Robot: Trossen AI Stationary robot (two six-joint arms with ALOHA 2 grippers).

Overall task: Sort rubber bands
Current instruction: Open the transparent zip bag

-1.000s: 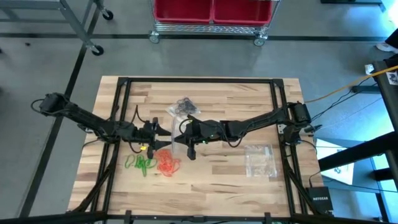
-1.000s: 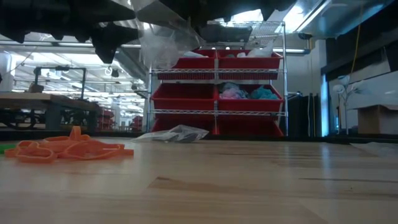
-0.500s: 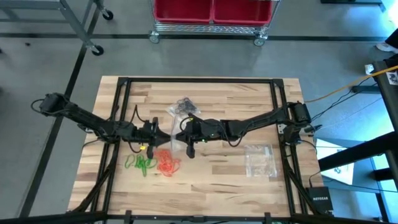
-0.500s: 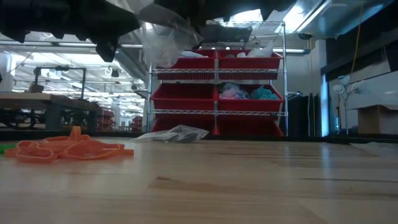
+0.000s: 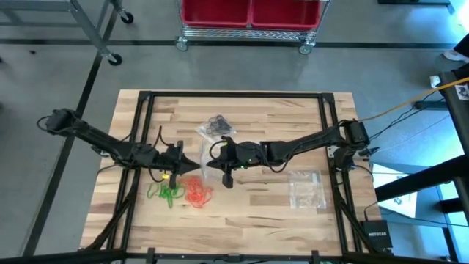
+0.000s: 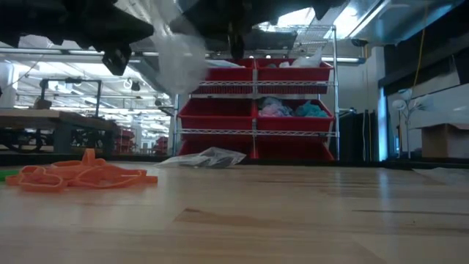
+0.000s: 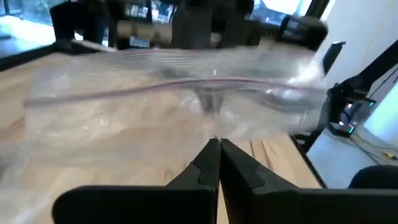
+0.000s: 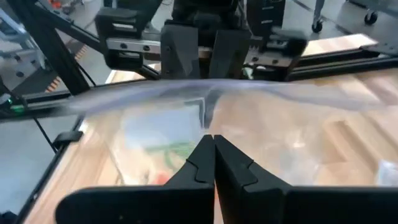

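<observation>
A clear plastic bag [image 5: 199, 160] hangs above the table's middle between my two grippers. My left gripper [image 5: 187, 156] is shut on its left side and my right gripper [image 5: 210, 158] on its right side. In the low view the bag [image 6: 174, 45] hangs well above the tabletop. The rubber bands lie loose near the front left: a green heap [image 5: 165, 193] and an orange-red heap [image 5: 196, 192], the latter also in the low view [image 6: 80, 176]. Black bands sit inside a second clear bag [image 5: 216, 126] lying farther back. My left gripper pinches the bag's clear film [image 7: 214, 127] between its two shut fingers, a little below the zip strip [image 7: 155, 88]. The fingers come nearly level from the table's left. The bag is lifted clear of the table. My right gripper pinches the bag's film [image 8: 208, 124] between its two shut fingers, just under the bag's upper edge [image 8: 261, 90]. The fingers come from the table's right, slanting slightly down. The bag hangs clear of the table.
A third clear bag [image 5: 306, 188] lies flat at the table's right front. A black frame [image 5: 146, 117] runs around the tabletop. Bare wood lies in front of the grippers at the middle. Red bins on a wire shelf [image 6: 256, 110] stand beyond the far edge.
My left gripper has shut on the bag's left side, taking hold of it. In the low view the hanging bag has been drawn in and shifted a little toward that gripper. My right gripper has kept its hold.
</observation>
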